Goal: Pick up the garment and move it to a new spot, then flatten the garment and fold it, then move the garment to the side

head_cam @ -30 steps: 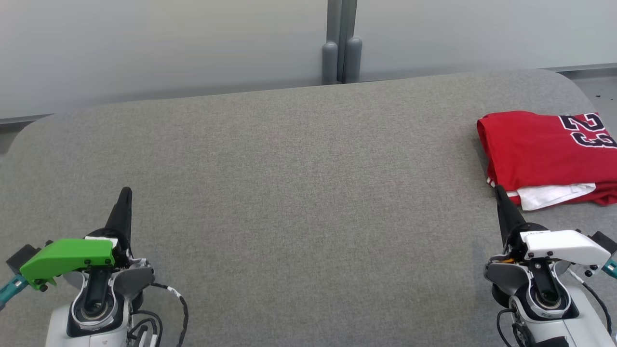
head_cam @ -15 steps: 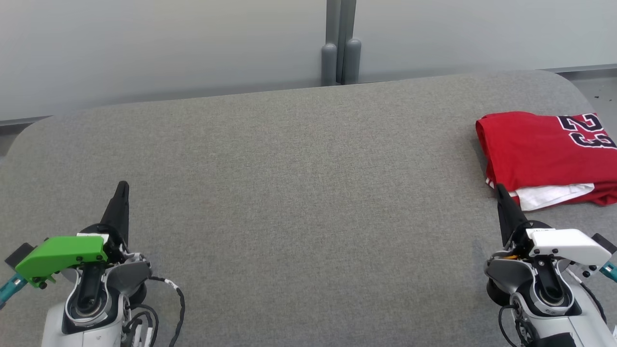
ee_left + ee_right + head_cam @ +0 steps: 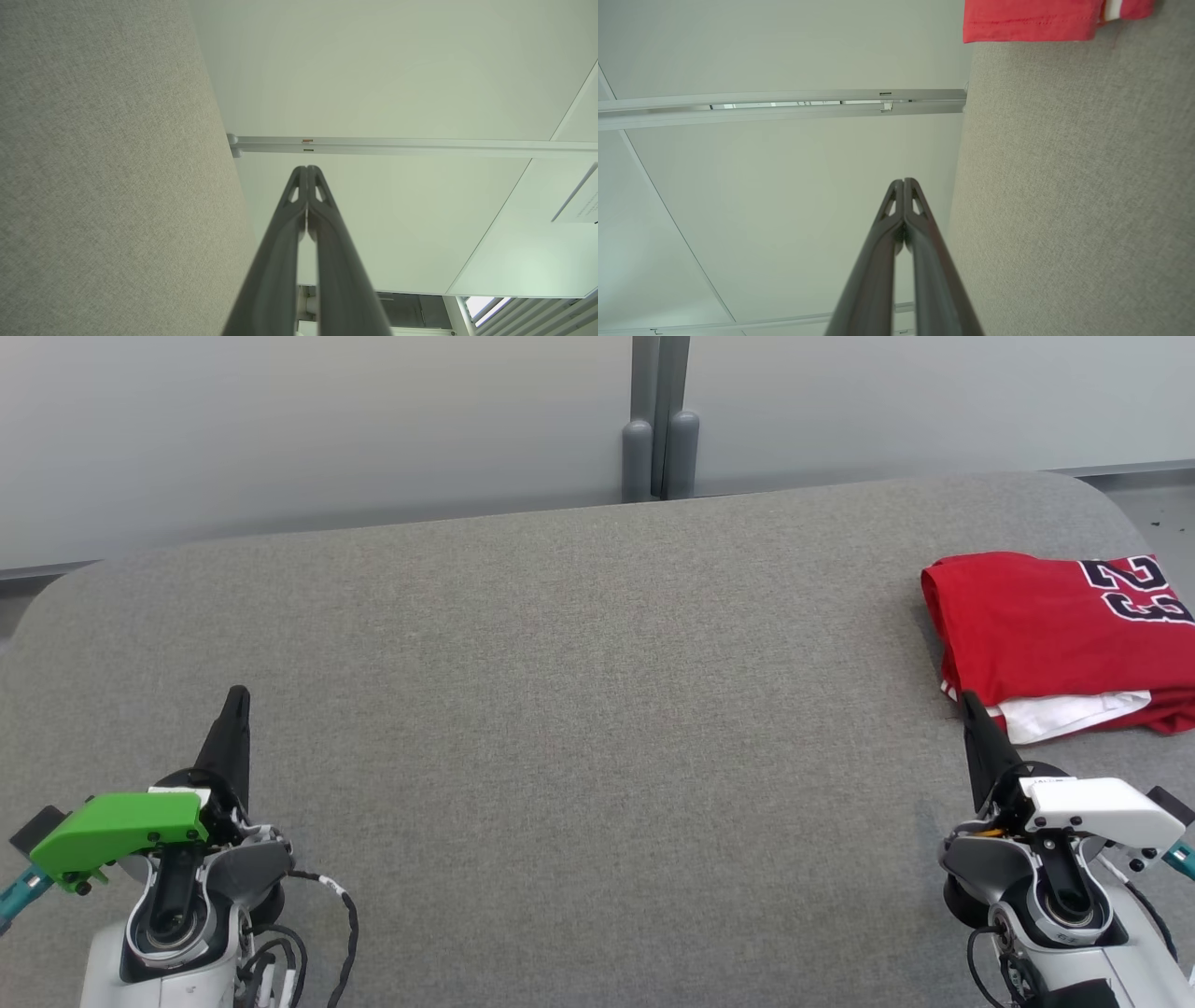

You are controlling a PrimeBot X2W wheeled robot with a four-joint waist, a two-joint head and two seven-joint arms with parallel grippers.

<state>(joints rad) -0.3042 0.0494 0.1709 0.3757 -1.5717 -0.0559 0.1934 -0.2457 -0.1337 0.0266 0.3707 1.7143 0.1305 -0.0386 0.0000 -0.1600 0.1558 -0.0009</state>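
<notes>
The garment (image 3: 1055,625) is a red jersey with a dark number and white trim, lying folded at the right edge of the grey table (image 3: 579,709); its red hem (image 3: 1027,21) also shows at the top of the right wrist view. My right gripper (image 3: 965,700) is shut and empty, its tip just in front of the garment's near left corner, apart from it. At the lower left my left gripper (image 3: 238,694) is shut with nothing in it, far from the garment. Both wrist views show the fingertips pressed together (image 3: 307,169) (image 3: 903,181).
A pale partition wall (image 3: 327,429) with a grey post (image 3: 661,420) runs behind the table's far edge. The table's corners are rounded. A strip of floor (image 3: 1158,504) shows past the far right corner.
The left gripper moved slightly up the view during the first half second. Since then nothing has moved, and the garment lies where it was.
</notes>
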